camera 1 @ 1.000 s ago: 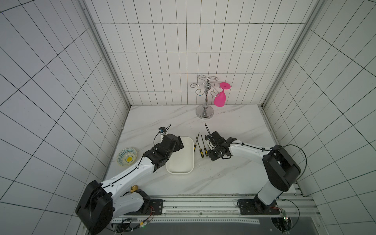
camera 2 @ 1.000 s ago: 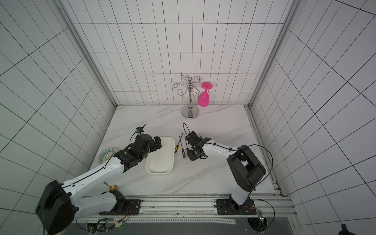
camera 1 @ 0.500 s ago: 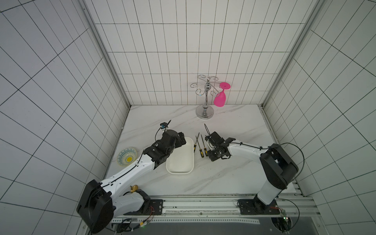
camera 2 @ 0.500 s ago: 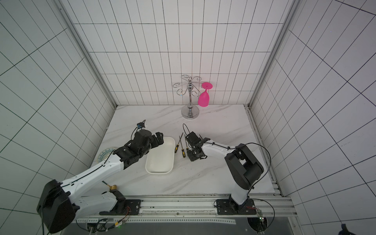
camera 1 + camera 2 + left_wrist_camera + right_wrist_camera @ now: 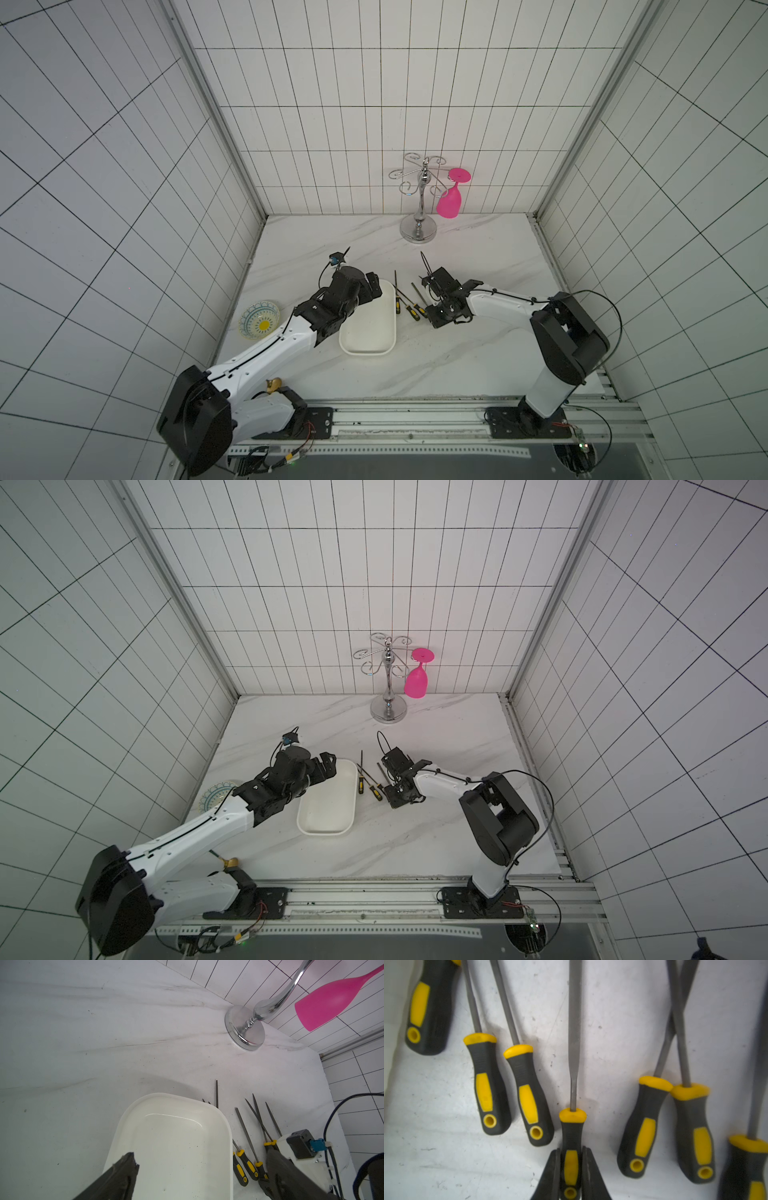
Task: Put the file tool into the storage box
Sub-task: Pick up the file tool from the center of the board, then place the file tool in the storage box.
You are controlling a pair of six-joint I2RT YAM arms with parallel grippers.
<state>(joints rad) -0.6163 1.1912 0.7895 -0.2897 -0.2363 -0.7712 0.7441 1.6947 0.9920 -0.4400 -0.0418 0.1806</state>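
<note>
Right jaws narrow, clamped on the flat file [image 5: 572, 1115] by its handle, probably for a clean lift; file lies on the desk [image 5: 436, 1157] near the storage box [image 5: 368, 332], with six other files [image 5: 488, 1084]. Left jaws wide above the box, empty. One box, nothing inside.

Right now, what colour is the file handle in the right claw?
The handle is dark grey and yellow, best in right wrist view.

A robotics lab test cell: two black-and-white arms [image 5: 266, 353] are bolted to an aluminium rail [image 5: 415, 417] along the front edge of a marble-look bench [image 5: 478, 365], which white tiled walls [image 5: 374, 104] box in on three sides.
</note>
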